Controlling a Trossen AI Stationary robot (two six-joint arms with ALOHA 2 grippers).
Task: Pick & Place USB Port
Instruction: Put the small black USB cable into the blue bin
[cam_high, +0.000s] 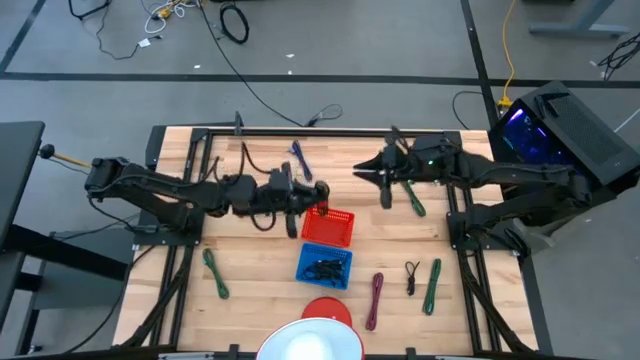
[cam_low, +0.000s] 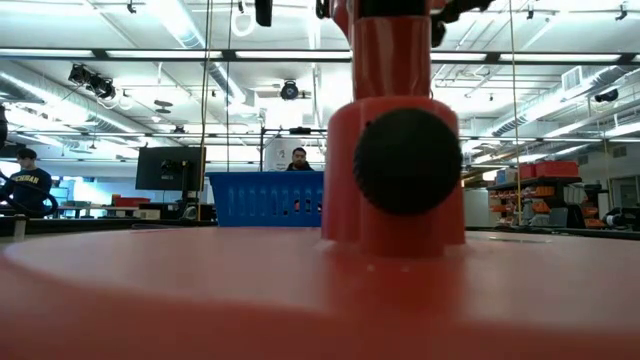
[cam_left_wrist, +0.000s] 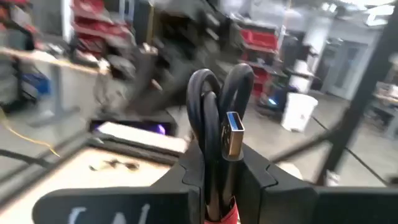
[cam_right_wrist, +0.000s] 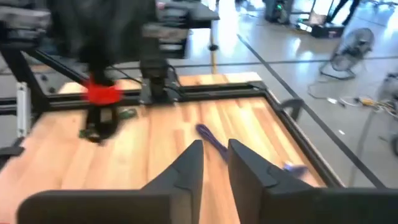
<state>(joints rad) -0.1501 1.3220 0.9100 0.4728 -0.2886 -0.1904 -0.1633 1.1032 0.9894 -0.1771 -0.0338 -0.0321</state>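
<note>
Left gripper (cam_left_wrist: 214, 180), frame centre in the high view, pinches a folded black USB cable (cam_left_wrist: 217, 118) upright, plug up, just left of the red bin (cam_high: 328, 227); right gripper (cam_right_wrist: 214, 163), upper right, empty, slightly spread, farther off.

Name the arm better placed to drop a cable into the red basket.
Left. The left gripper already clamps a looped black USB cable beside the red basket; the right gripper is empty, farther away.
</note>
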